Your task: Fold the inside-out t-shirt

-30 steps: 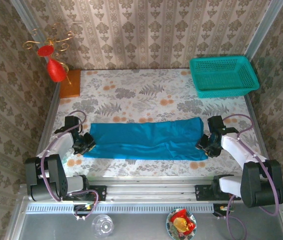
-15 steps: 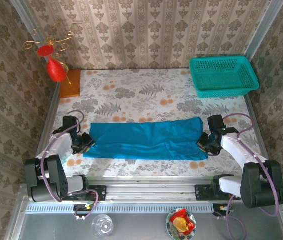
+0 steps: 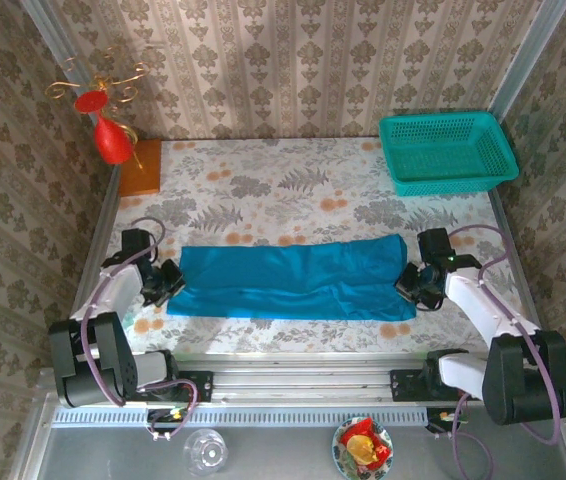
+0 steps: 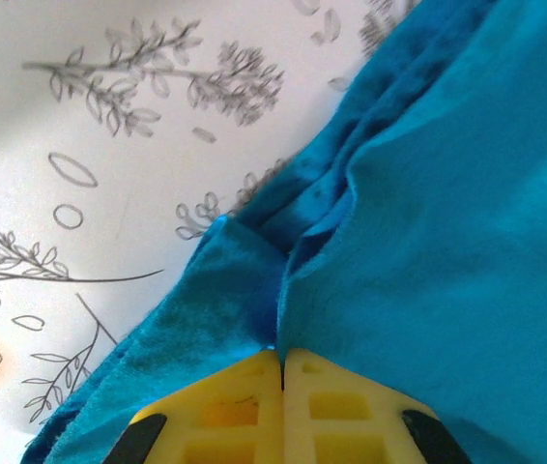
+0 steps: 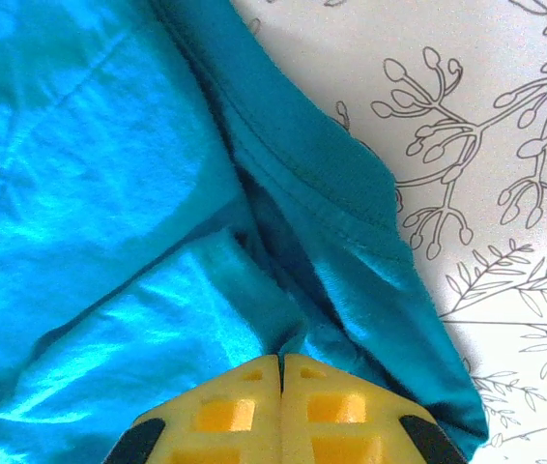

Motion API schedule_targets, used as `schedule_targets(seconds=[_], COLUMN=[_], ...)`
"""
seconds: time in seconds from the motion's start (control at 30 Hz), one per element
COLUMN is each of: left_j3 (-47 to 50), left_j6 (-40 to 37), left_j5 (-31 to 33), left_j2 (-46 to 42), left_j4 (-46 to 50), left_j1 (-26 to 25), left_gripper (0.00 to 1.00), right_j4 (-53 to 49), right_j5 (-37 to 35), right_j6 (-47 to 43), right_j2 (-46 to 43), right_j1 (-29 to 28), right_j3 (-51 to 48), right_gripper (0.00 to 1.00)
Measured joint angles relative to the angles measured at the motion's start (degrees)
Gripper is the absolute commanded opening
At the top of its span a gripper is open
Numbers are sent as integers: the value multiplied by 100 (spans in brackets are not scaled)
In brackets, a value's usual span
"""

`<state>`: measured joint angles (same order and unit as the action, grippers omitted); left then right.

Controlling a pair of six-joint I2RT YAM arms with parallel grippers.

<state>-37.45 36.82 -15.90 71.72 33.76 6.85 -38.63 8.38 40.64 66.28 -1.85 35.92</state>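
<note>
Pinching the shirt [image 3: 293, 280] at both ends, left gripper [image 3: 169, 284] and right gripper [image 3: 410, 286] closed on cloth; next likely lift together, fold across.

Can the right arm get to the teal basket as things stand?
Probably not yet: the right gripper has its fingers shut on the t-shirt, so reaching the basket would drag cloth along.

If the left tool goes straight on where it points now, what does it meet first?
The blue t-shirt: the left tool is shut on its edge, with bunched folds directly ahead.
</note>
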Motion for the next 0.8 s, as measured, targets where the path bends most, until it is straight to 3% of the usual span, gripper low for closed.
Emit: schedule_targets(seconds=[0.4, 0.57, 0.8], left_j3=[-848, -1526, -3268], left_j6=[-247, -415, -739], left_j5=[-72, -177, -411], left_j2=[175, 852, 2221], left_j4=[140, 131, 118], left_j1=[4, 24, 74], left_gripper=[0, 0, 0], right_j4=[-262, -149, 118], right_j5=[105, 109, 160], right_j6=[-13, -35, -146], right_j2=[-144, 503, 2026], right_j1=[0, 33, 166], right_j3=[874, 1720, 3541], right_gripper=[0, 0, 0])
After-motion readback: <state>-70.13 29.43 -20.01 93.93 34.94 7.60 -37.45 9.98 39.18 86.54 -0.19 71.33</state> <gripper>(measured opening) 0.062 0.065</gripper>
